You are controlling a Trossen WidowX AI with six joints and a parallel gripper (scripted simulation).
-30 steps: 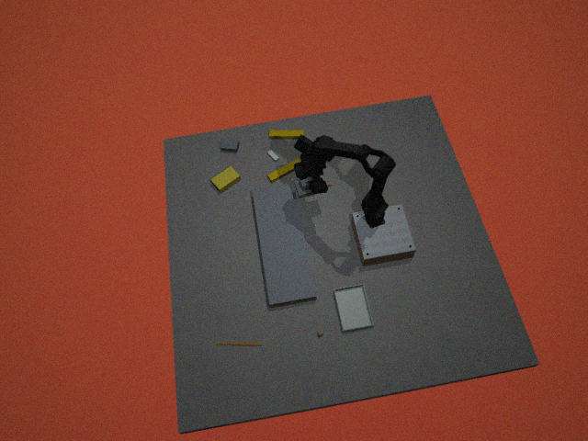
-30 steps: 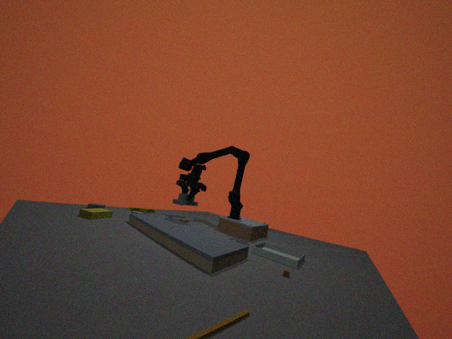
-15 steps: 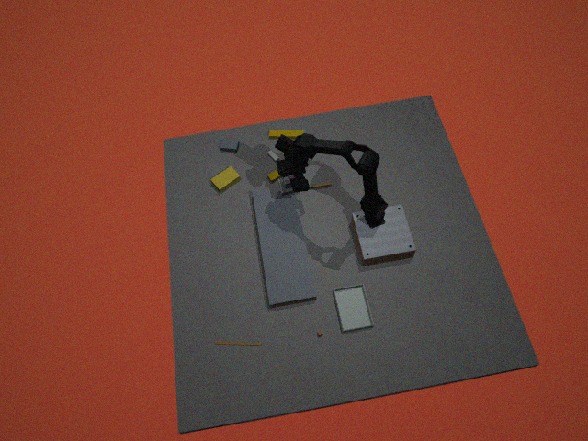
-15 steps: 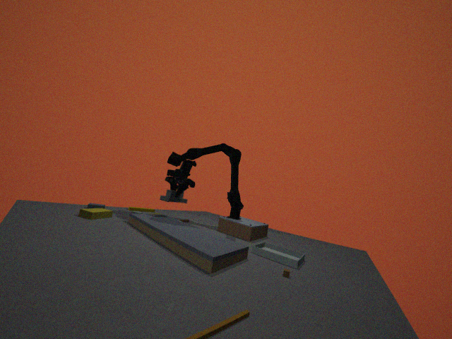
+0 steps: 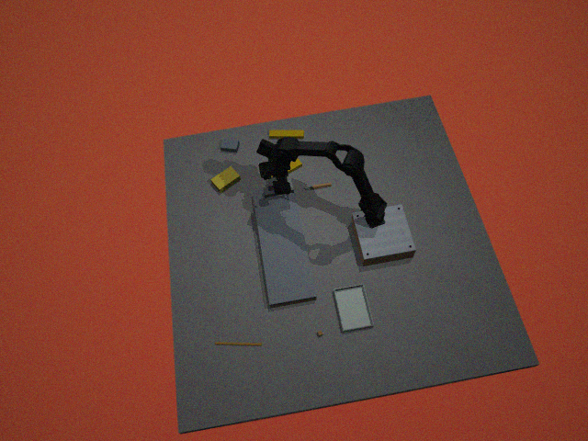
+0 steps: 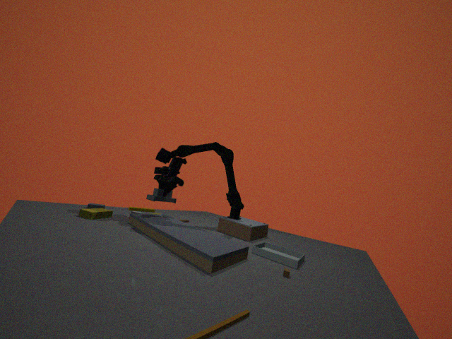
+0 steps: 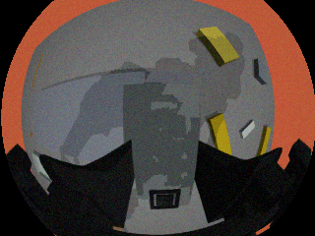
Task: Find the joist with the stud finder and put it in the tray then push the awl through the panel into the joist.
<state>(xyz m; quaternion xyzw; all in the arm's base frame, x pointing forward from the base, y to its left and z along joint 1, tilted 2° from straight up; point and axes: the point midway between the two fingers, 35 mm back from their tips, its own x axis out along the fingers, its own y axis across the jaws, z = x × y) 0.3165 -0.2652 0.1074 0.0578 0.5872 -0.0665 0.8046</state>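
My gripper (image 5: 277,186) (image 6: 164,190) (image 7: 161,142) is shut on the stud finder (image 6: 161,198) (image 7: 160,132), a flat grey box. It holds it in the air above the far end of the long grey floor panel (image 5: 285,256) (image 6: 204,242). The awl (image 5: 318,186) (image 6: 185,220), with an orange handle, lies on the table between the panel's far end and the arm. The pale open tray (image 5: 338,307) (image 6: 279,256) stands empty near the panel's near end, in front of the arm's base. The joist is hidden.
The arm's base block (image 5: 384,237) (image 6: 242,227) stands right of the panel. Yellow blocks (image 5: 225,177) (image 5: 286,133) (image 7: 220,46) and a small grey block (image 5: 230,144) lie beyond the panel. A thin orange stick (image 5: 237,344) (image 6: 219,324) and a tiny orange cube (image 5: 320,333) (image 6: 286,272) lie at the front.
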